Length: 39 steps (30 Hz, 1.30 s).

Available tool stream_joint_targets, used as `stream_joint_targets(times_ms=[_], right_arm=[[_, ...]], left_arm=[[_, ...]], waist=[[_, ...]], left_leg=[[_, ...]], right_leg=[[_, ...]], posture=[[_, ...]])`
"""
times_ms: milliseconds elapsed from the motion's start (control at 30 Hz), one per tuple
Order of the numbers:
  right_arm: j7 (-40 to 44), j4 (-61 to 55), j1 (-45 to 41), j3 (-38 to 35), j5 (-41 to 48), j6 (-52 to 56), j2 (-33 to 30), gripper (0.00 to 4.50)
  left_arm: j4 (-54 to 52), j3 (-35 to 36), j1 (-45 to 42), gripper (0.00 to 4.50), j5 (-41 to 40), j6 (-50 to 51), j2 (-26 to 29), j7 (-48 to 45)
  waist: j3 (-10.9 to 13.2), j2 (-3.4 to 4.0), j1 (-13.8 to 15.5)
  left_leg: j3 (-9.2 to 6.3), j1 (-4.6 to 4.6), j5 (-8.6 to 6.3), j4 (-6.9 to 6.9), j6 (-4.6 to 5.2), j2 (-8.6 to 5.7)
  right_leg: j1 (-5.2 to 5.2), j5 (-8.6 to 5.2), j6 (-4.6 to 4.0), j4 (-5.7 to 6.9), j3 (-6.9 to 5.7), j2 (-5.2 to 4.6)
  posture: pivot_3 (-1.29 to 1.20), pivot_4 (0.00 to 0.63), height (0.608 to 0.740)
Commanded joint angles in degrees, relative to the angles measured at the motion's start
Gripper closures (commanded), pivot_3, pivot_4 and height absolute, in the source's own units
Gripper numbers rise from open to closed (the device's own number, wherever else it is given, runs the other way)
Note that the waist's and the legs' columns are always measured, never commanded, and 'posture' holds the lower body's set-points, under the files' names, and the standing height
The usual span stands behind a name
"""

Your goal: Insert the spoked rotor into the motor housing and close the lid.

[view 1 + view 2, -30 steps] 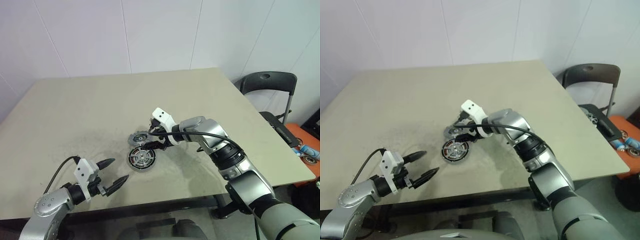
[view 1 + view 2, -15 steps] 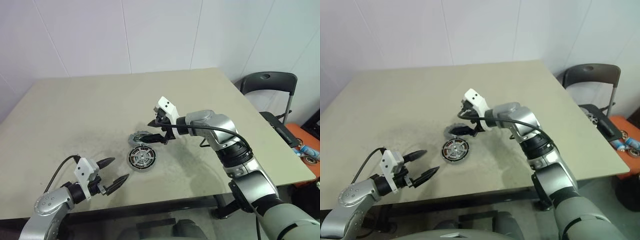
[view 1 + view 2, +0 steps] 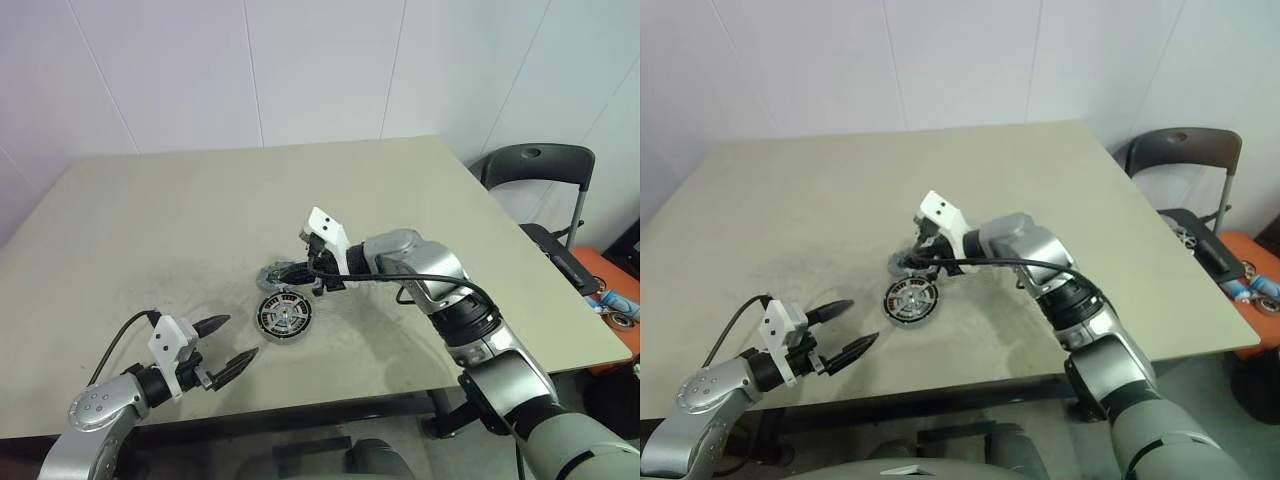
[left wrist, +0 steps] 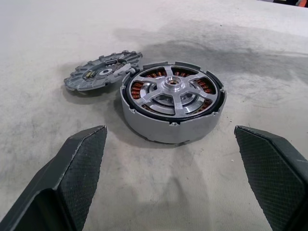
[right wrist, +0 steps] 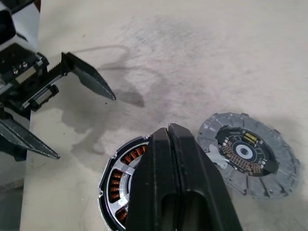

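Right gripper (image 3: 308,272): fingers, spread a second ago, now pressed together, holding nothing, poised above the lid's near edge. Motor housing (image 3: 285,317): upright mid-counter (image 3: 150,220), axis vertical, spoked rotor (image 4: 172,91) already seated inside it face-up; lid (image 3: 278,273) just beyond the housing, apparently flat, circuit face up, with broad bare counter around the pair and their edges almost touching. Left gripper (image 3: 226,349): fingers spread wide, empty, near the front edge, pointed toward the housing.

Bright, even indoor light, soft shadows on the table (image 3: 150,220), sharp focus
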Motion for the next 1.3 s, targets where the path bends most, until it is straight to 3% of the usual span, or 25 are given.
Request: stream_joint_targets(times_ms=[33,767,1033,1300], right_arm=[[0.7,0.4,-0.1,0.4,-0.7,-2.7,1.2,4.47],[2.3,15.0,3.6,5.8,-8.7,-7.0,4.6,4.47],[2.4,12.8,2.9,3.0,-7.7,-5.8,5.3,4.47],[4.6,5.7,1.2,1.5,-7.6,-7.6,0.8,4.47]], left_arm=[[-1.4,0.6,0.0,0.0,0.1,-1.0,0.3,-0.1],[-1.5,0.6,0.2,0.0,0.3,-1.1,0.7,-0.5],[-1.5,0.4,-0.1,0.0,0.3,-0.9,0.6,-0.3],[-1.3,0.0,-0.6,0.0,0.5,-0.9,0.4,0.0]], waist=[[0.0,0.0,0.0],[-0.1,-0.03,0.0],[-0.1,-0.07,0.0],[-0.1,-0.08,0.1]], left_leg=[[0.0,0.0,0.0,0.0,0.0,0.0],[0.01,0.08,0.0,0.04,-0.01,-0.02],[0.01,0.23,0.01,0.07,-0.02,-0.02],[0.0,0.08,0.01,0.08,-0.02,-0.04]], right_leg=[[0.0,0.0,0.0,0.0,0.0,0.0],[0.04,0.0,0.0,0.1,0.01,-0.01],[0.13,-0.01,-0.01,0.23,0.01,0.0],[0.01,-0.01,-0.01,0.21,0.01,-0.03]], posture=[[0.0,0.0,0.74],[0.0,0.0,0.74],[0.0,0.0,0.74],[0.0,0.0,0.74]])
